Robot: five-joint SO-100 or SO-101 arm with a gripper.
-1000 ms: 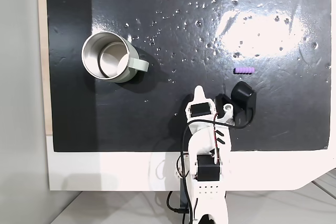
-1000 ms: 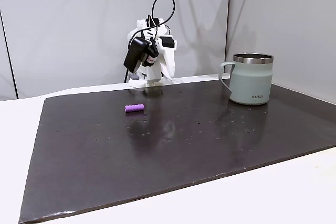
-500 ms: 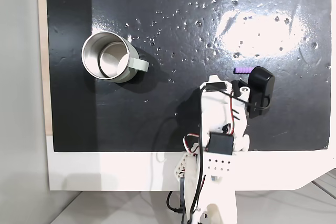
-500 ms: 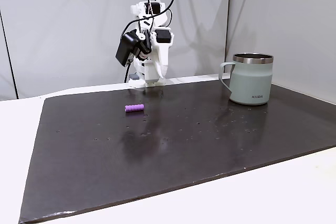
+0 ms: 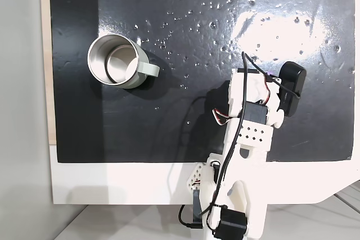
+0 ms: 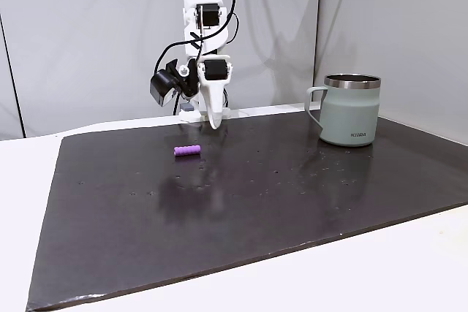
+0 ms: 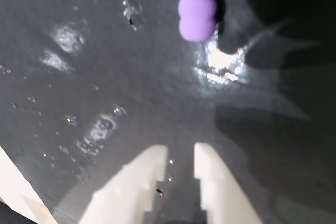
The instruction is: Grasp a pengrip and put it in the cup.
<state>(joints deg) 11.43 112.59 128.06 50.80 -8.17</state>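
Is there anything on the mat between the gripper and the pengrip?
No. In the wrist view, bare dark mat lies between the gripper and the purple pengrip, with glare spots and small marks on it.

Light-purple ribbed pengrip (image 7: 197,4); grey-green cup (image 6: 349,111).

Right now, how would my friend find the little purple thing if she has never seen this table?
Look at the big black mat covering the white table, then find the white robot arm standing at its back edge in a fixed view. On the mat just in front of the arm lies a tiny light-purple ribbed rubbery tube. It is the only purple thing, far smaller than the pale grey-green steel mug.
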